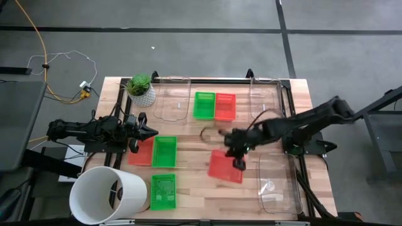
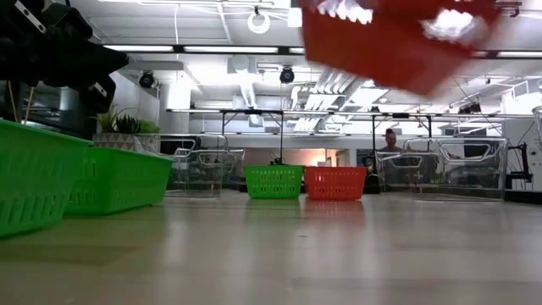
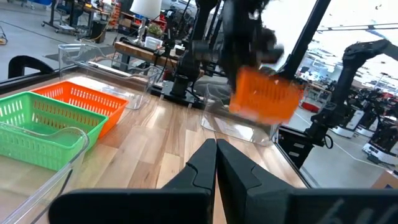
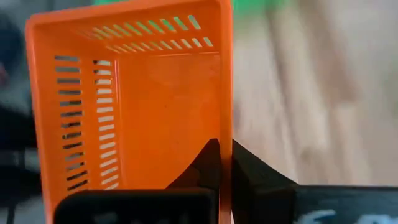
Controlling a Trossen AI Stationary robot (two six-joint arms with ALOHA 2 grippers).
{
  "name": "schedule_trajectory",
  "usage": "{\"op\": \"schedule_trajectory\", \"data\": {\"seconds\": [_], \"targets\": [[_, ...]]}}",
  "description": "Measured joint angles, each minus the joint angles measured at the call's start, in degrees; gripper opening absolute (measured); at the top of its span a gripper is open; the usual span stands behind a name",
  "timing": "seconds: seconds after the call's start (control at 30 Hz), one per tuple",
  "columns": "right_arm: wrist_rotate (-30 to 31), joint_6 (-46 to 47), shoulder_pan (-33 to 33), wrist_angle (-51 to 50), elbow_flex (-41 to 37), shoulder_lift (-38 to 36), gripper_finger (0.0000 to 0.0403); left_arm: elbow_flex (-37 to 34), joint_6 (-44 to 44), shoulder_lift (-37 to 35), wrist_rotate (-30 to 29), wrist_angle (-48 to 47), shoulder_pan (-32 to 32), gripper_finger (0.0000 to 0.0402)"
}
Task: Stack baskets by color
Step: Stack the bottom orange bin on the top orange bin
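My right gripper (image 4: 225,155) is shut on a red basket (image 1: 224,167), which hangs tilted above the table's middle (image 2: 398,42). A green basket (image 1: 204,105) and a red basket (image 1: 225,105) stand side by side at the far middle. Near the left edge, a red basket (image 1: 141,151) sits beside a green basket (image 1: 164,152), with one more green basket (image 1: 163,191) in front. My left gripper (image 1: 152,132) is shut and level above those, holding nothing (image 3: 216,158). My right gripper pinches one side wall of the red basket at its rim (image 4: 227,134), one finger inside the basket and one outside. The fingers slant down from the table's right. The basket is lifted clear of the table and tilted (image 3: 264,93).
A large white bucket (image 1: 105,196) lies at the near left corner. A potted plant (image 1: 141,88) stands at the far left. Clear plastic bins stand at the far side (image 1: 173,99) (image 1: 264,97) and at the near right (image 1: 279,183).
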Motion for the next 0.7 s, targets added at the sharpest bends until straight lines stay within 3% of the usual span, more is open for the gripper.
{"op": "schedule_trajectory", "data": {"seconds": [0.17, 0.33, 0.43, 0.7], "targets": [[6.89, 5.60, -5.22, 10.11, -5.21, -9.66, 0.0001, 0.00, 0.00, 0.00, 0.00, 0.00, -0.01, 0.0001], [13.37, 23.47, -10.91, 21.45, -13.21, -15.01, 0.0001, 0.00, 0.00, 0.00, 0.00, 0.00, -0.01, 0.0001], [15.18, 32.42, -14.16, 20.96, -14.14, -14.83, 0.0000, 0.00, 0.00, 0.00, 0.00, 0.00, -0.01, 0.0001], [19.74, 42.35, -20.24, 15.55, -13.61, -13.34, 0.0000, 0.00, 0.00, 0.01, 0.00, 0.00, -0.01, 0.0001]]}}
